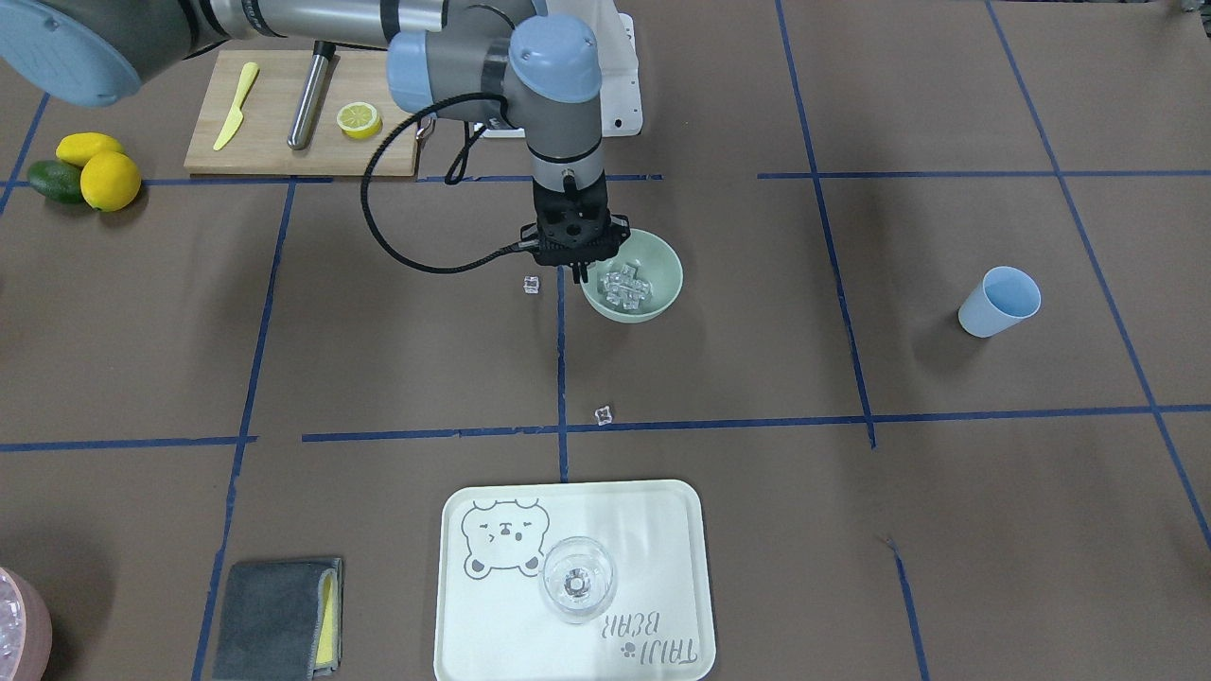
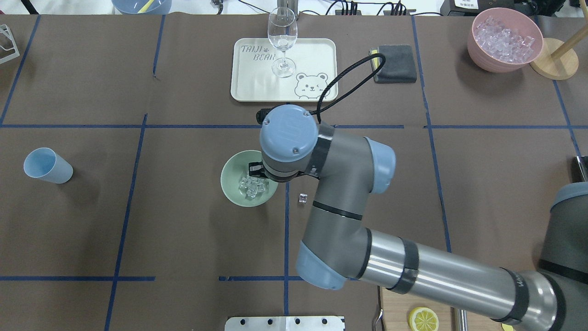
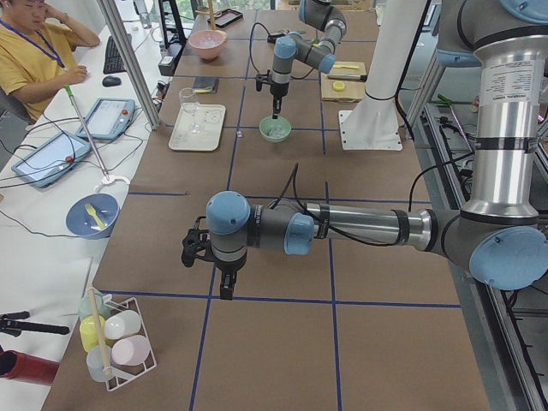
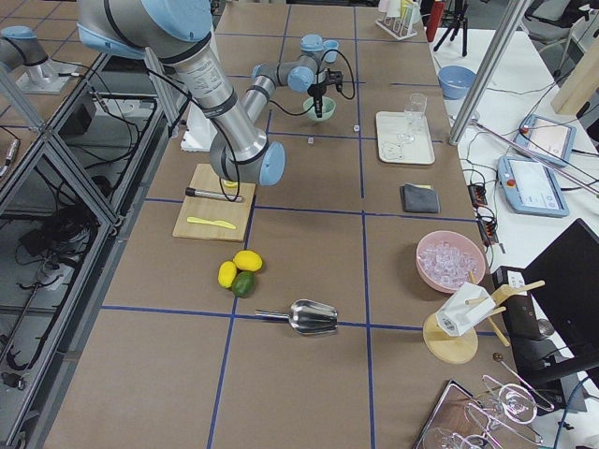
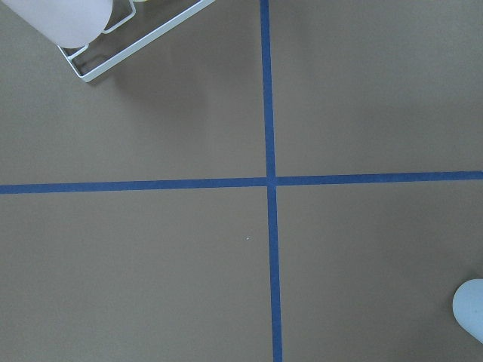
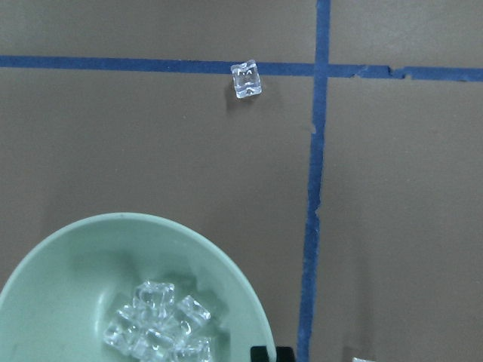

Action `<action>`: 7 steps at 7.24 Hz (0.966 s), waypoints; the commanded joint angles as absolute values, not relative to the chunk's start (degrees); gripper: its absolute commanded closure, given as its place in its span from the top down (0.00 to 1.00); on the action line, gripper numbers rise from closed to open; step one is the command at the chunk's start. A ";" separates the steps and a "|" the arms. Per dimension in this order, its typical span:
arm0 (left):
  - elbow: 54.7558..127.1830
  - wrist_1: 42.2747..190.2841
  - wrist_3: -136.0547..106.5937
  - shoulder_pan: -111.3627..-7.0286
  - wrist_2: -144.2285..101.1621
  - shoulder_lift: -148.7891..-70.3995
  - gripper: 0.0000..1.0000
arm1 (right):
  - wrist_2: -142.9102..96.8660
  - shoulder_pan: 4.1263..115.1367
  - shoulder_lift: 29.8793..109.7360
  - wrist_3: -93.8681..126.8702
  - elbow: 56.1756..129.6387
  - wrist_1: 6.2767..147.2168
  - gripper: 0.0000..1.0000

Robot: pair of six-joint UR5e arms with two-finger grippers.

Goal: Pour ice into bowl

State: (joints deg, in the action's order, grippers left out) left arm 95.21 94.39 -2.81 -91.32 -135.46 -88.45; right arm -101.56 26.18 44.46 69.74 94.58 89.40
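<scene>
The pale green bowl stands mid-table and holds a heap of clear ice cubes; both also show in the overhead view, bowl and ice. My right gripper points straight down over the bowl's rim, fingers closed on it. In the right wrist view the bowl with its ice fills the lower left. Two loose cubes lie on the table, one beside the bowl and one further off. My left gripper hovers over bare table far from the bowl; I cannot tell its state.
A light blue cup stands upright. A tray carries a wine glass. A cutting board with knife and lemon half, a pink ice container and a metal scoop stand further away.
</scene>
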 commanded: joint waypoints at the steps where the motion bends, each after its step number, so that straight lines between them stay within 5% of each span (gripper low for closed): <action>1: 95.19 94.39 -2.81 -91.32 -135.44 -88.50 1.00 | -107.18 32.22 53.57 65.95 109.19 89.47 0.00; 4: 95.27 94.39 -2.81 -91.32 -135.53 -88.51 1.00 | -119.33 45.57 68.85 45.69 115.57 88.77 0.00; 7: 95.36 94.39 -2.81 -91.32 -135.53 -88.51 1.00 | -127.86 56.66 86.17 36.14 112.35 74.77 0.00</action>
State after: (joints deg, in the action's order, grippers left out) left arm 95.30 94.39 -2.81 -91.32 -135.52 -88.51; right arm -124.89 52.79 79.46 39.08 114.25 81.22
